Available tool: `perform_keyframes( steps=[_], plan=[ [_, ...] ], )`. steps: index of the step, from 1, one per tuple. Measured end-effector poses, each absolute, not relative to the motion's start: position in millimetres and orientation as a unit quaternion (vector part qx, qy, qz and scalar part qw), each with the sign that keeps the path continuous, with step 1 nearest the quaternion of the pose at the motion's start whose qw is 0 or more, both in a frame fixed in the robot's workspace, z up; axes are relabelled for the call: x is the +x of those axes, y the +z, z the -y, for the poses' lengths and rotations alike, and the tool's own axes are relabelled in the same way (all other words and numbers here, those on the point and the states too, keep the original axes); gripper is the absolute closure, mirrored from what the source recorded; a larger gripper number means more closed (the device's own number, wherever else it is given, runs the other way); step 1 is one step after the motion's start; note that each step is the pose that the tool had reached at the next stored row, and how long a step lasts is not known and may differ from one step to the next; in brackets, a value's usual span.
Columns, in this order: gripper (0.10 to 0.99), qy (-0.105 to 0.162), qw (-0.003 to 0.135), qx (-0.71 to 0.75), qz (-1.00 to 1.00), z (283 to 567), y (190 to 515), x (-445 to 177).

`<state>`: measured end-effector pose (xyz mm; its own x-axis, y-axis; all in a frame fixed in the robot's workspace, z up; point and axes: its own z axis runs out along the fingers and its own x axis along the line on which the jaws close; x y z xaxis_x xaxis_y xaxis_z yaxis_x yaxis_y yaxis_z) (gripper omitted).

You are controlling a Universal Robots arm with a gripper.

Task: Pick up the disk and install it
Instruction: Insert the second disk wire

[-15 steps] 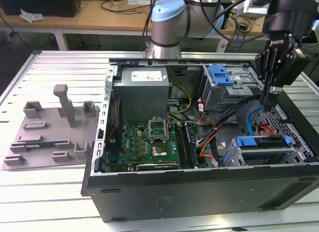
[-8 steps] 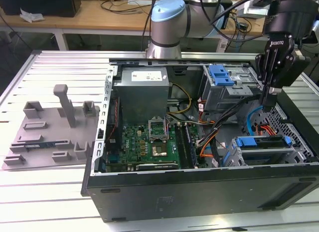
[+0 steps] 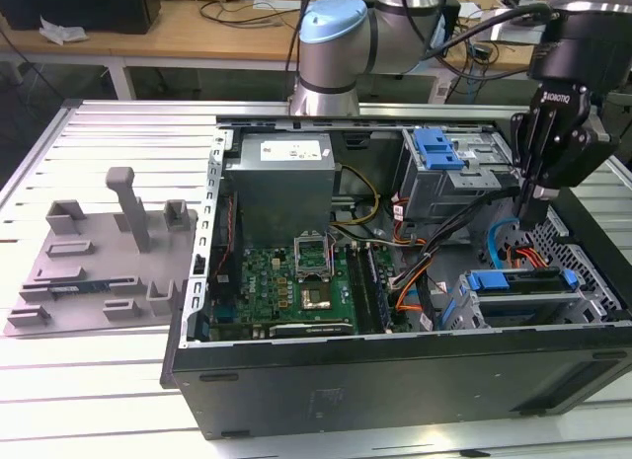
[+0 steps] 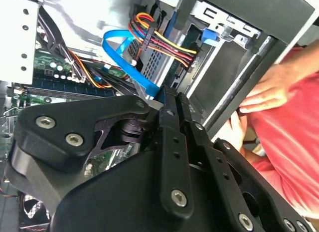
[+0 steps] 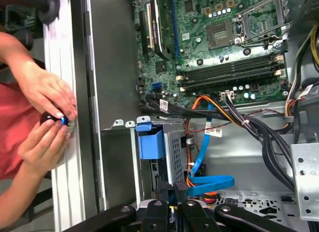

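Claw (image 3: 530, 214) over case (image 3: 395, 380), first wrist view shows hands (image 5: 47, 117)

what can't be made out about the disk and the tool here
- disk: cage hides all but its blue bracket, exterior view
- tool: body cut off by the picture's edge, first wrist view
- small dark object: mostly covered by a person's hand, first wrist view
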<state>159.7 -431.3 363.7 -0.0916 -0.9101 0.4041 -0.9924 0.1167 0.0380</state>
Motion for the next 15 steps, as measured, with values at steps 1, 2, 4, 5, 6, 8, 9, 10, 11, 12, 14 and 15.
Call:
perform_keyframes(
  steps=[1,2,4,5,6,8,9,10,11,12,14,15],
  plan=[
    [0.925,0.12,0.163,0.654,0.729,433.2,363.7,159.7],
    [0.925,0.116,0.16,0.655,0.73,435.0,363.8,159.6],
    [0.925,0.108,0.152,0.656,0.731,439.0,363.7,159.6],
    [0.925,0.103,0.147,0.658,0.732,441.9,363.7,159.6],
    [0.925,0.096,0.14,0.659,0.733,444.9,363.8,159.6],
    [0.925,0.081,0.127,0.661,0.735,451.1,363.8,159.6],
    [0.925,0.077,0.122,0.662,0.735,453.0,363.7,159.6],
    [0.925,0.072,0.117,0.663,0.736,455.1,363.7,159.6],
    [0.925,0.065,0.11,0.664,0.737,457.6,363.8,159.6],
    [0.925,0.06,0.104,0.665,0.737,459.6,363.7,159.6],
    [0.925,0.047,0.088,0.667,0.739,464.6,363.7,159.6],
    [0.925,0.041,0.079,0.667,0.739,466.7,363.7,159.6]
  ],
)
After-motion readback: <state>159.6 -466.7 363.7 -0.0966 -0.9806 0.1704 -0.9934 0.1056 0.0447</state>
